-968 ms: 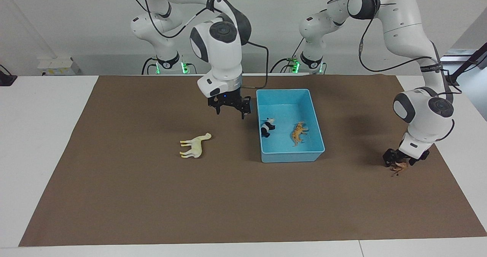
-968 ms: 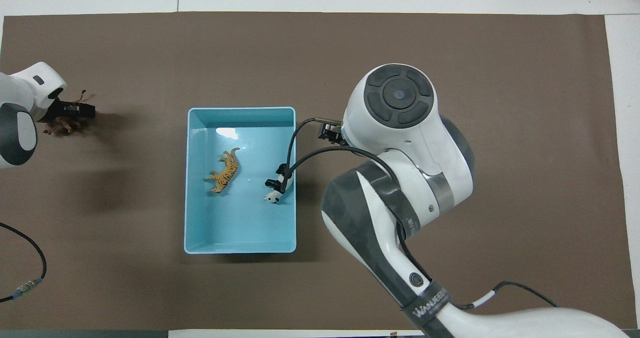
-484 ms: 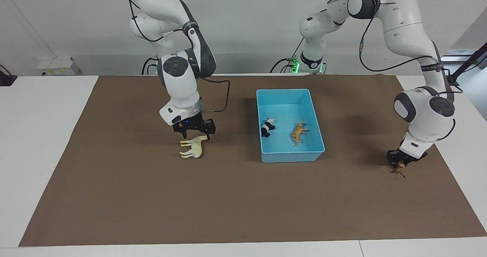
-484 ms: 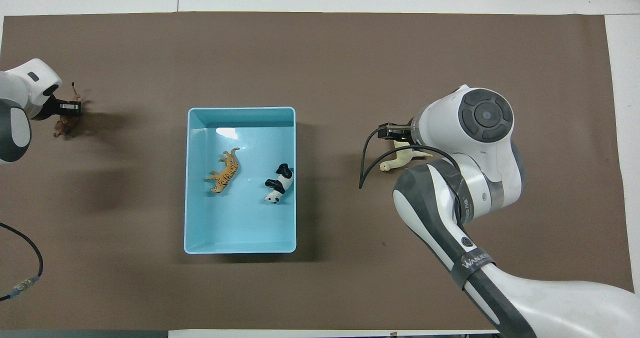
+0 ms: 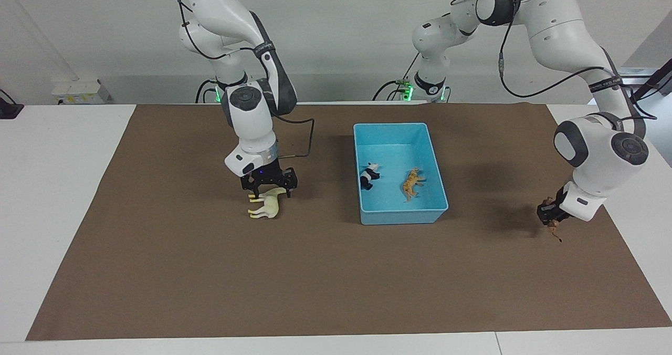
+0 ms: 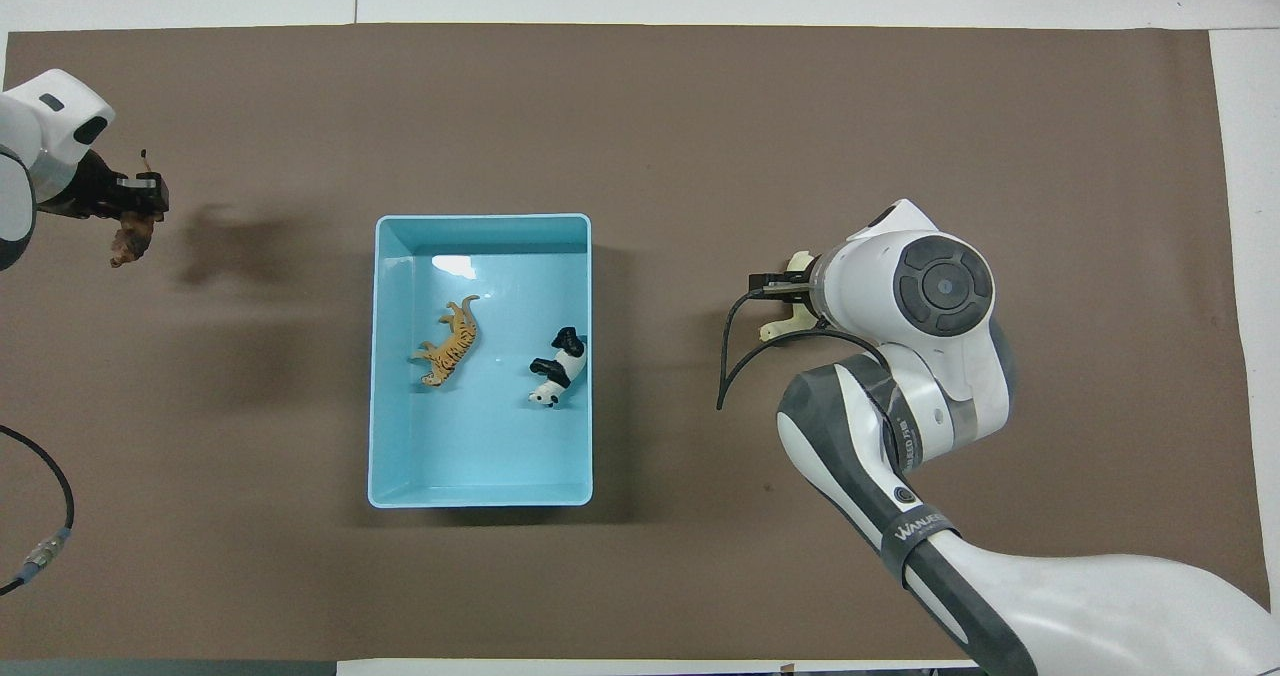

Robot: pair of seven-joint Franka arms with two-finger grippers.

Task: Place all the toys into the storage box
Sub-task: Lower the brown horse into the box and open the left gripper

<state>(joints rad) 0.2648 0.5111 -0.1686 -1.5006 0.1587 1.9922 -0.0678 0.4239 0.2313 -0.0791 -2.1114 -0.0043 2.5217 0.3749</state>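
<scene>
Two toys boxed, one in my grip, one under my open fingers.

My right fingers (image 5: 290,180) are spread open, low over the cream horse (image 5: 266,205), which lies on its side on the brown mat (image 5: 173,271) toward the right arm's end of the white worktop (image 5: 58,187); whether they touch it I cannot tell. Mid-worktop sits the light blue storage box (image 5: 391,125), panda (image 5: 369,176) and tiger (image 5: 412,183) lying inside, nothing blocking its open top. Near the edge at the left arm's end, my left fingers (image 5: 546,213) are clamped on the dark brown animal (image 5: 553,230), which hangs clear of the mat. A pale wall stands at the robots' edge. A second ago my right fingers hung beside the box, and my left ones were open around the brown animal on the mat.
</scene>
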